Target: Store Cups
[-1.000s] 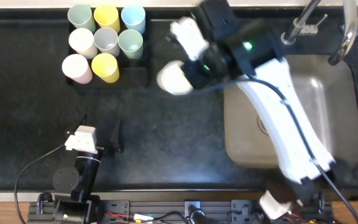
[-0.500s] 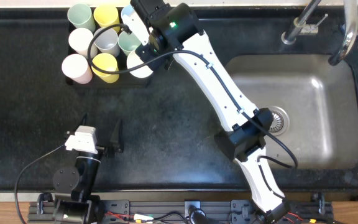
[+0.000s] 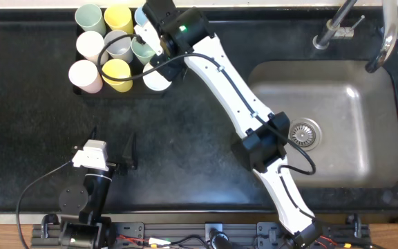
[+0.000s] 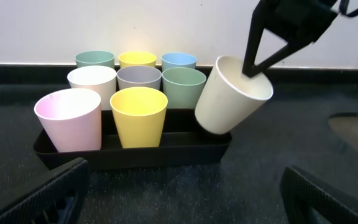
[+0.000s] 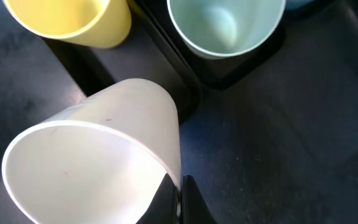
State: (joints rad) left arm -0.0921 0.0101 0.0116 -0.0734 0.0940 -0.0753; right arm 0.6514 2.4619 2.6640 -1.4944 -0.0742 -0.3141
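**Item: white cup** [image 5: 98,155]. It is held tilted, mouth up and leaning away from the rack. It sits at the 4 o'clock corner of the black tray [image 4: 135,158], over the one unfilled front slot. Its base hangs low at the tray's rim; contact with the rim cannot be judged.

**Holder: right gripper** [image 5: 179,200]. The fingers are pinched tight on the cup's wall at the rim, one inside the mouth and one outside. The right arm stands at the 5 o'clock edge of the top view and stretches diagonally to 11 o'clock.

**Tray contents:** eight upright cups, at 11 o'clock on the dark countertop [image 3: 185,152].
- Back row: sage green cup [image 3: 88,17], yellow cup [image 3: 118,18], and blue cup [image 4: 178,60], the blue one partly under the arm.
- Middle row: second white cup [image 3: 90,44], grey cup [image 3: 118,44], pale green cup [image 5: 225,25].
- Front row: pink cup [image 3: 85,75], second yellow cup [image 3: 117,74], just beside the held cup.

**Idle: left gripper** [image 3: 112,143]. It is at 7 o'clock on the countertop, fingers spread wide with nothing between them. It is well apart from the tray and faces it.

**Fixtures:** steel sink [image 3: 351,104] at 3 o'clock, with drain [image 3: 304,133] and faucet [image 3: 337,24].
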